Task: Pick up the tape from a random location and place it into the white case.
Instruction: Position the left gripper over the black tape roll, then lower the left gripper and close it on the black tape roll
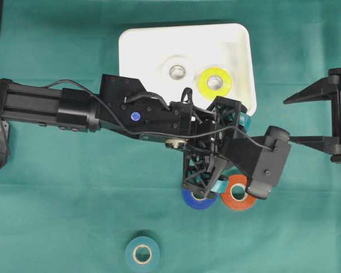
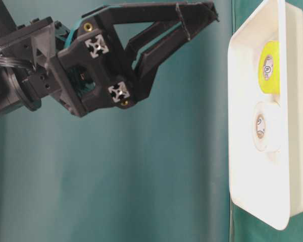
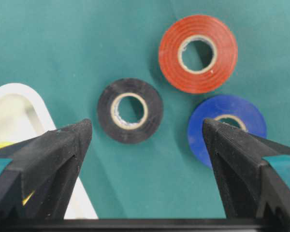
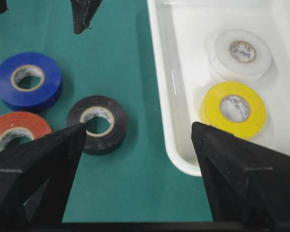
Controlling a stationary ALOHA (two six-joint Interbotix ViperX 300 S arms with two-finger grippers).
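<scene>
The white case (image 1: pixel 131 51) stands at the far middle and holds a white roll (image 1: pixel 177 71) and a yellow roll (image 1: pixel 215 82). My left gripper (image 1: pixel 230 151) reaches across the middle, open and empty, above a black tape roll (image 3: pixel 106 112) that its body hides in the overhead view. In the left wrist view the gripper (image 3: pixel 146 124) has the black roll just ahead of its open jaws. My right gripper (image 1: pixel 287 119) is open and empty at the right edge; its wrist view (image 4: pixel 139 126) shows the black roll (image 4: pixel 120 123) beside the case rim (image 4: pixel 157 72).
A blue roll (image 1: pixel 198 198) and a red roll (image 1: pixel 237 193) lie side by side just near of the left gripper. A green roll (image 1: pixel 142 253) lies alone at the front. The table is covered in green cloth.
</scene>
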